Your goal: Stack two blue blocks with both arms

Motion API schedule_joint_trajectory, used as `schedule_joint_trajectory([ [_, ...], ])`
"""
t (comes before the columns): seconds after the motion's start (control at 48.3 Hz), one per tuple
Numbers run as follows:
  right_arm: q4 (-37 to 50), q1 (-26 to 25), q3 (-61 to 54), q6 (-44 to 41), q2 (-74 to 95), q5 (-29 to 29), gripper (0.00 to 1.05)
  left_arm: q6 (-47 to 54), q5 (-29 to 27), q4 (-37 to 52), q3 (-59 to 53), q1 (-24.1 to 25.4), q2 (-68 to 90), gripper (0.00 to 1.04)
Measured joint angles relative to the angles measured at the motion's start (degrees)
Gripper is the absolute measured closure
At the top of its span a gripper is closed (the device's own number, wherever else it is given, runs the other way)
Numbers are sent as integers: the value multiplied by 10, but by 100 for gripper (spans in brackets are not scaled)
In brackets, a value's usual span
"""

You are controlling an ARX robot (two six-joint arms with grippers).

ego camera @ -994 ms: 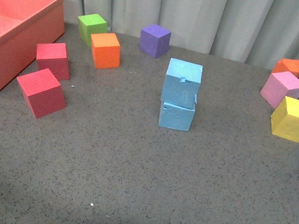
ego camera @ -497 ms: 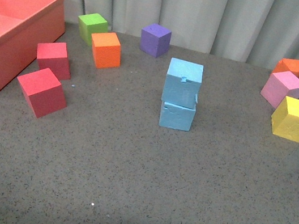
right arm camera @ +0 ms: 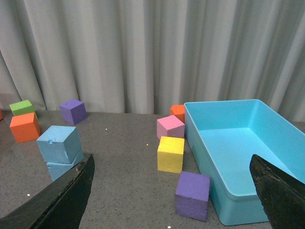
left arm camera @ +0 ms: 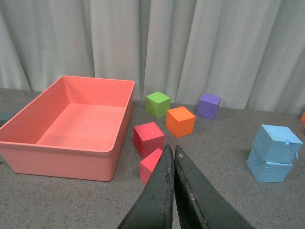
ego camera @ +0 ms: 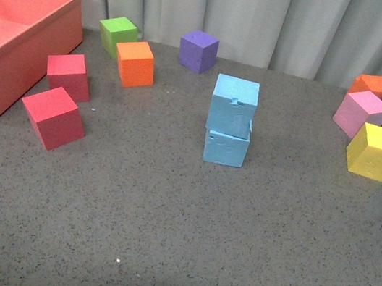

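Two sky-blue blocks stand stacked mid-table: the upper block [ego camera: 233,105], with a small notch on its front face, sits slightly askew on the lower block [ego camera: 225,147]. The stack also shows in the left wrist view [left arm camera: 275,144] and the right wrist view [right arm camera: 59,145]. Neither arm shows in the front view. My left gripper [left arm camera: 172,150] is shut and empty, well back from the stack, above the table near a red cube. My right gripper [right arm camera: 174,167] is open and empty, its fingers [right arm camera: 71,191] wide apart, away from the stack.
A coral bin [ego camera: 22,12] stands at the left with two red cubes [ego camera: 54,117] beside it. Green [ego camera: 116,35], orange [ego camera: 134,64] and purple [ego camera: 198,50] cubes lie at the back. At the right are a turquoise bin [right arm camera: 238,152], pink [ego camera: 361,113], yellow [ego camera: 376,152], orange and purple [right arm camera: 193,194] cubes.
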Motion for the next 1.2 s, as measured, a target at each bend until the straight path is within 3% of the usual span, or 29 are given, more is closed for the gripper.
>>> schedule_joint_trajectory([
  [0.352,0,0,0,0,0,0,10,0,0,-56,0,0,-55,101],
  [0.414,0,0,0,0,0,0,10,0,1,-142,0,0,-122,101],
  [0.477,0,0,0,0,0,0,10,0,1,-151,0,0,-147,99],
  [0.746,0,0,0,0,0,0,10,0,0,-153,0,0,-149,60],
  [1.015,0,0,0,0,0,0,10,0,0,-153,0,0,-150,9],
  [1.202,0,0,0,0,0,0,10,1,0,-153,0,0,-150,7],
])
